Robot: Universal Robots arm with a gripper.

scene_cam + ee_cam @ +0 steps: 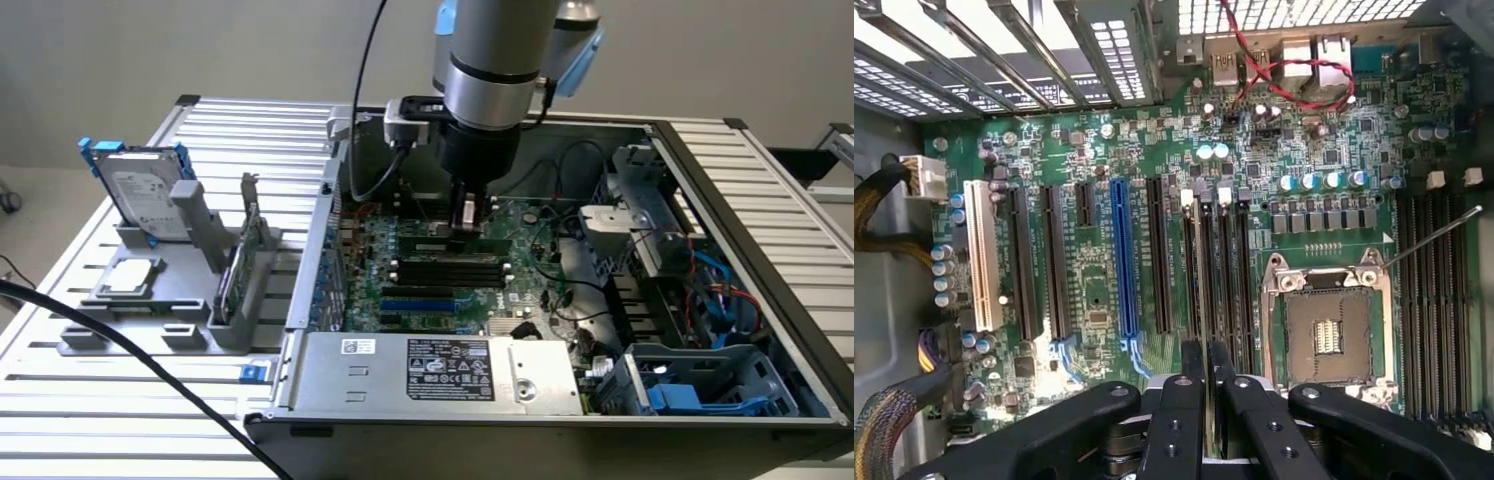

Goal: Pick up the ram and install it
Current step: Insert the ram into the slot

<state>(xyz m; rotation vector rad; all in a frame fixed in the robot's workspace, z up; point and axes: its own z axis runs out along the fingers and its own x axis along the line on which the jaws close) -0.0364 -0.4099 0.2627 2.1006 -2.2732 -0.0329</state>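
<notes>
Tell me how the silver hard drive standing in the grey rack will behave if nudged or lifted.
The hard drive has a metal shell, so it is probably stiff and heavy for its size. It stands on edge in the grey rack, tall above its slot, so a sideways push might tip it. Its smooth labelled face may be slippery.

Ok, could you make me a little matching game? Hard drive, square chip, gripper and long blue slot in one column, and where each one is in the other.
Things:
1. hard drive
2. chip
3. gripper
4. blue slot

Places:
A. on the motherboard
B. above the motherboard
C. flat on the grey stand
D. upright in the stand

Pairs: 1-D, 2-C, 3-B, 4-A
</notes>
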